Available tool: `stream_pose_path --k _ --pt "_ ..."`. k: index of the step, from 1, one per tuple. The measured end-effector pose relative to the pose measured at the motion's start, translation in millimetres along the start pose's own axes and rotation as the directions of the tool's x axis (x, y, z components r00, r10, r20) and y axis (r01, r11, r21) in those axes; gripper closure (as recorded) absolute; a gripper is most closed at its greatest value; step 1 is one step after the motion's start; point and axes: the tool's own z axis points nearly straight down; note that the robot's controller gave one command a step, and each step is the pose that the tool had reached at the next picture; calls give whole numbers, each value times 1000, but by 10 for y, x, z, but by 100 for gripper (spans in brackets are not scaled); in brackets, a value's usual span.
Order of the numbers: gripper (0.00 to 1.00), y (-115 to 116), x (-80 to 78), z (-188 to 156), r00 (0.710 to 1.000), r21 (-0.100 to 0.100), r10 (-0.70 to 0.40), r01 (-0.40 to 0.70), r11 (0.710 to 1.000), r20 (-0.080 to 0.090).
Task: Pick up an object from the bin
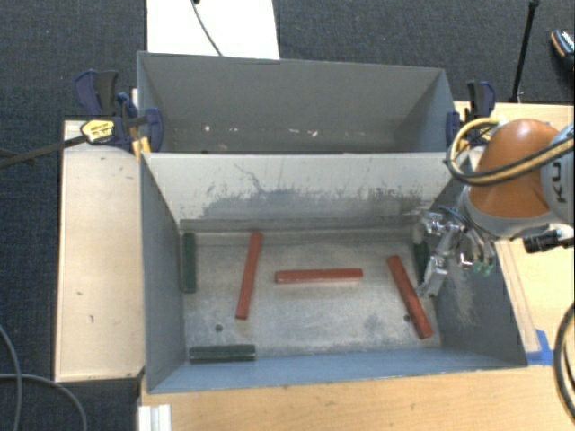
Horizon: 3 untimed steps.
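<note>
Several sticks lie in the grey bin, most left of the rightmost red stick. My jaws hang beside its upper end; open or closed, I cannot tell. Approaching, I judge: next, centre over it and descend.

High oblique view over bin

A slim red bar lies flat on the floor of the bin, at its three o'clock side, slanting from eleven to five o'clock.
</note>
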Motion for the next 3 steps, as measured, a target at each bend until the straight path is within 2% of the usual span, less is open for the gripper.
stream_pose_path --k 1,2,3 --pt "0 134 -23 13 818 -12 -575 575 818 2" --pt "0 294 223 -1030 466 4 -885 885 466 2" --pt "0 1062 656 48 174 -9 -985 985 174 0"
